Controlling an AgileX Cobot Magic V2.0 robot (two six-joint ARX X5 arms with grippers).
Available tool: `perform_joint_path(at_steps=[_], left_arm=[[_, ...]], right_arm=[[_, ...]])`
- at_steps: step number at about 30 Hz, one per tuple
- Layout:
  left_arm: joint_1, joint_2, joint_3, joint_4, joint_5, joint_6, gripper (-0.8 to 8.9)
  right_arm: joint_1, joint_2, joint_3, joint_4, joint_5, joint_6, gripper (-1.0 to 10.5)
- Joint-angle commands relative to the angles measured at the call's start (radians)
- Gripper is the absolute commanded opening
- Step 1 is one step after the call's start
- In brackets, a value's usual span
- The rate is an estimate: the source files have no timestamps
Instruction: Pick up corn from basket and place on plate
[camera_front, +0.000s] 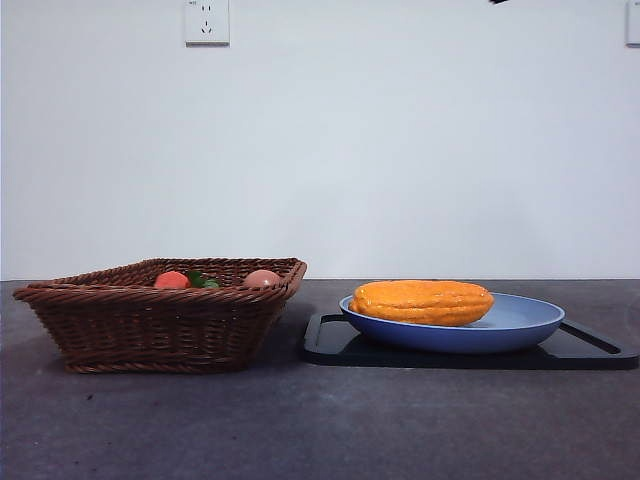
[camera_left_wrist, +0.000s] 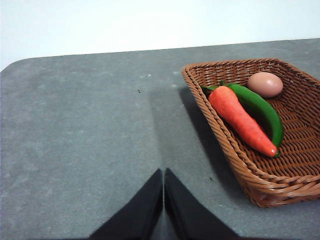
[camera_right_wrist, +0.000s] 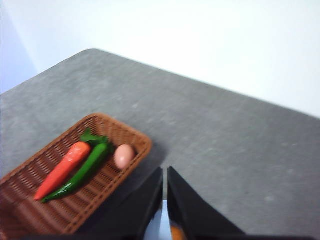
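Note:
The orange-yellow corn (camera_front: 422, 302) lies lengthwise on the blue plate (camera_front: 525, 325), right of the brown wicker basket (camera_front: 160, 325). No gripper touches it. In the left wrist view my left gripper (camera_left_wrist: 163, 171) is shut and empty over bare table beside the basket (camera_left_wrist: 295, 175). My right gripper (camera_right_wrist: 165, 169) is shut and empty, high above the table, with the basket (camera_right_wrist: 30, 195) off to one side. A sliver of the plate (camera_right_wrist: 159, 226) and of the corn (camera_right_wrist: 176, 233) shows between its jaws.
The plate rests on a flat black tray (camera_front: 590, 350). Inside the basket lie a red carrot-like vegetable (camera_left_wrist: 240, 120), a green pepper (camera_left_wrist: 262, 110) and a peach egg-shaped piece (camera_left_wrist: 265, 84). A black arm tip (camera_front: 497, 2) shows at the front view's top edge.

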Motion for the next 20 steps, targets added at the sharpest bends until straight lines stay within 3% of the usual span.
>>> perform_joint_path(at_steps=[1,8,16,20], left_arm=[[0.002,-0.002,-0.023,-0.014,0.001,-0.009,0.08],[0.002,-0.002,-0.023,-0.013,0.001,-0.009,0.08],[0.002,-0.002,-0.023,-0.013,0.001,-0.009,0.08],[0.002,-0.002,-0.023,-0.013,0.001,-0.009,0.08]], right_arm=[[-0.018,-0.046,0.009,0.013,0.047,-0.054,0.0],[-0.108,-0.228,-0.116,0.067,0.098,-0.051,0.0],[-0.24,-0.552,-0.522,0.328,0.104,-0.019,0.0],[-0.269,-0.703,-0.708,0.423,0.185,-0.018,0.0]])
